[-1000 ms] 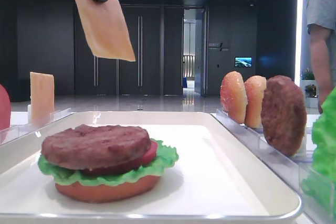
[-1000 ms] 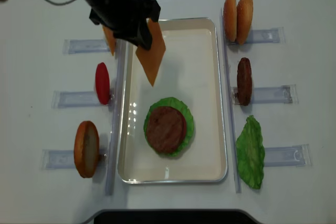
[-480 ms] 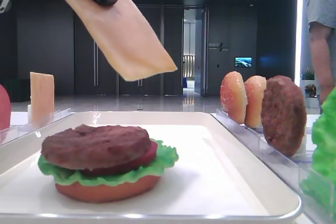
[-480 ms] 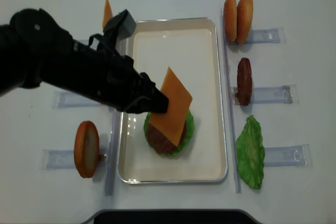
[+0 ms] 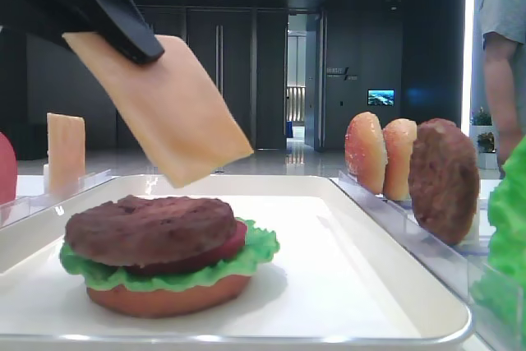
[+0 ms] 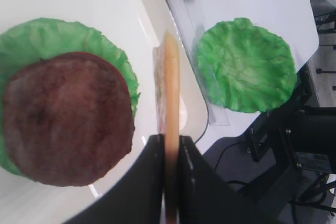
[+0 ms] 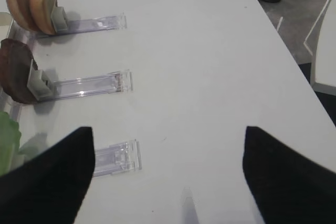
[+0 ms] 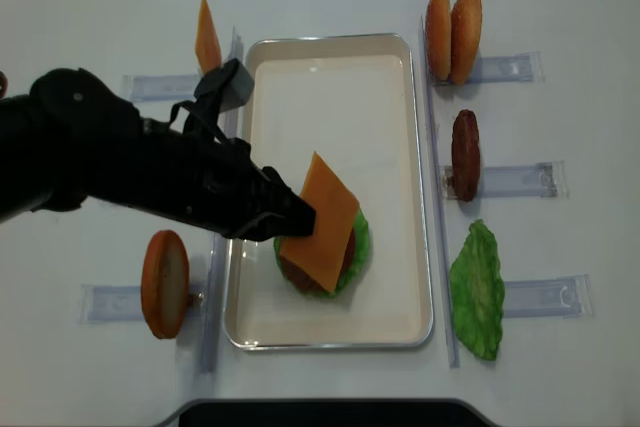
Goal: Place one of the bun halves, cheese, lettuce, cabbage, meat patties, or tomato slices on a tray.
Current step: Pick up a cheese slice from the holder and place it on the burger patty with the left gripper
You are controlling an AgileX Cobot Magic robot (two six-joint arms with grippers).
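Observation:
My left gripper (image 8: 297,213) is shut on one edge of a pale orange cheese slice (image 8: 325,215). The slice hangs tilted just above a stack on the white tray (image 8: 330,97). In the low exterior view the cheese (image 5: 168,108) hovers over the brown meat patty (image 5: 149,228), apart from it, with a tomato slice, lettuce (image 5: 255,254) and a bun half beneath. In the left wrist view the cheese (image 6: 171,77) shows edge-on between the black fingers, right of the patty (image 6: 68,114). My right gripper (image 7: 168,182) is open over bare table, holding nothing.
A second cheese slice (image 8: 207,37) stands in a rack at the back left, and a bun half (image 8: 165,282) at the front left. Right of the tray stand two bun halves (image 8: 452,22), a patty (image 8: 465,154) and a lettuce leaf (image 8: 477,290). A person stands at the far right (image 5: 503,47).
My left arm swung from the tray's back left corner toward the front. It carried the cheese down until it hangs low over the patty stack.

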